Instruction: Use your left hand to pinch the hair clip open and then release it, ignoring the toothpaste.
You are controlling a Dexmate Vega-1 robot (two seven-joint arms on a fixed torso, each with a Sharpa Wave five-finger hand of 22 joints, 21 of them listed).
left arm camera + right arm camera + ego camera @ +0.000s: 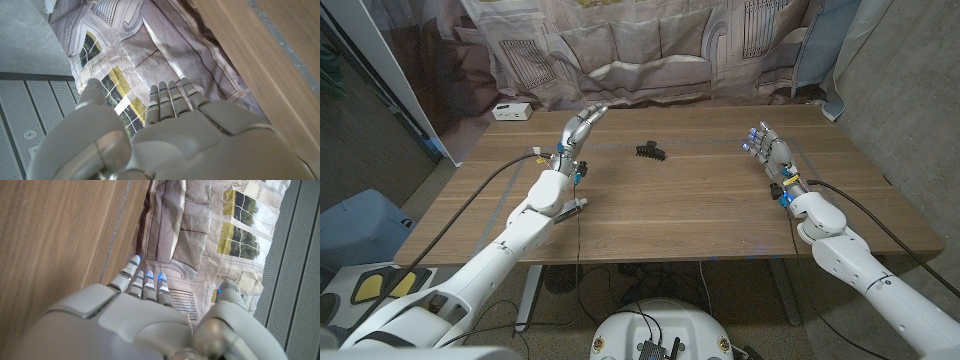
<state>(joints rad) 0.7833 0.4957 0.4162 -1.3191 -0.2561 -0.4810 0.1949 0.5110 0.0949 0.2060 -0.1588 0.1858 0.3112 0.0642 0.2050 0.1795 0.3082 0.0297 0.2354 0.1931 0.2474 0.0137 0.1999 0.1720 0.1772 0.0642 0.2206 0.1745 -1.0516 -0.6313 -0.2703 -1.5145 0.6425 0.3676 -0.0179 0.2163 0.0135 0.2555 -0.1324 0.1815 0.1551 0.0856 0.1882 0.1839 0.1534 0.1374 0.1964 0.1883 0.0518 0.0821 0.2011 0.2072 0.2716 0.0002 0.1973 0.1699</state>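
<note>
A small black hair clip [650, 152] lies on the wooden table [660, 210], a little past its middle. My left hand [576, 134] is raised to the clip's left, a short gap away, fingers straight and together, holding nothing. In the left wrist view my left hand [165, 130] shows from behind with nothing in it. My right hand [769, 150] stands at the right side of the table, fingers extended, empty. In the right wrist view my right hand [150, 315] is also empty.
A white box [512, 111] sits at the table's far left corner. A printed curtain [650, 45] hangs behind the table. A cable [485, 185] runs over the left edge to my left arm.
</note>
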